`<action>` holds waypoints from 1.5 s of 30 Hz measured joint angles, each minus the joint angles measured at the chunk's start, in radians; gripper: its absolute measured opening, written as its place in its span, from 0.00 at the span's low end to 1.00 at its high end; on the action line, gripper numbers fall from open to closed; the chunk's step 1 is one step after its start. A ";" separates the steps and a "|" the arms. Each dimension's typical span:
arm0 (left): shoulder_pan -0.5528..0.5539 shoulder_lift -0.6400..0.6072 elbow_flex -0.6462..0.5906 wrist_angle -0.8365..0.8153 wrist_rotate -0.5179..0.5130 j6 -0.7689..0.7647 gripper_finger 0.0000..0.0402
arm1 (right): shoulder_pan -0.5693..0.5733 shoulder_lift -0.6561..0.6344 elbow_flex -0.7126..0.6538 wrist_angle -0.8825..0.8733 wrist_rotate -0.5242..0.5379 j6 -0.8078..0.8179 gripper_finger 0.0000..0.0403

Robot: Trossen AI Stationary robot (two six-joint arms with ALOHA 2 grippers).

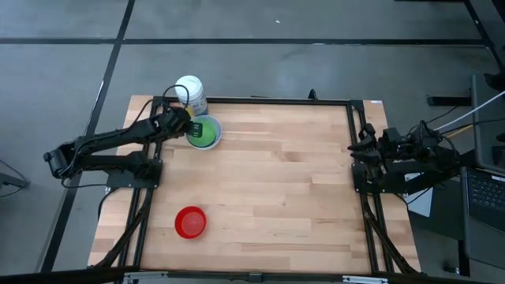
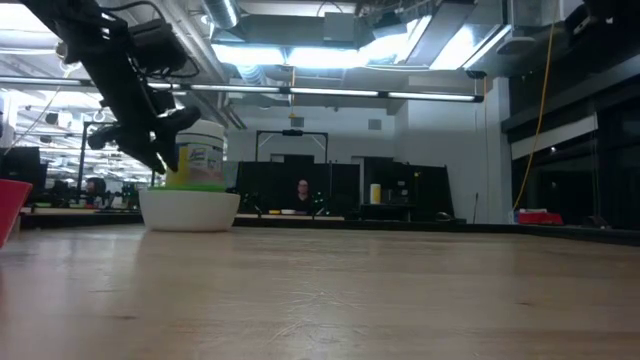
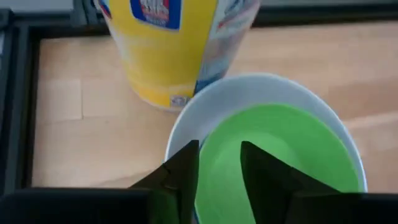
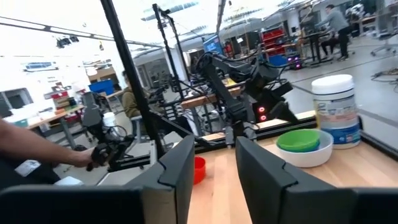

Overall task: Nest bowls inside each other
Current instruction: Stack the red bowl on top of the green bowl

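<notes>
Red bowl (image 1: 190, 222): nearest, alone at the table's front left, well apart from the stack.
Green bowl (image 1: 204, 132): nested inside the white bowl (image 2: 190, 208), back left.
Canister (image 1: 190, 92): just behind the stack.
Left gripper (image 1: 192, 130): over the green bowl, jaws parted, holding nothing.
Right gripper (image 1: 360, 140): waits at the right edge, jaws narrowly apart, empty.

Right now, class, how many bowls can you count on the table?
3: a green bowl nested in a white bowl beside the canister, and a red bowl alone near the front. Others may lie hidden beneath the green.
</notes>
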 joint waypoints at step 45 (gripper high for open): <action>-1.047 -0.079 0.016 -0.228 0.567 0.115 0.11 | 0.000 0.000 0.109 -0.147 0.042 0.112 0.27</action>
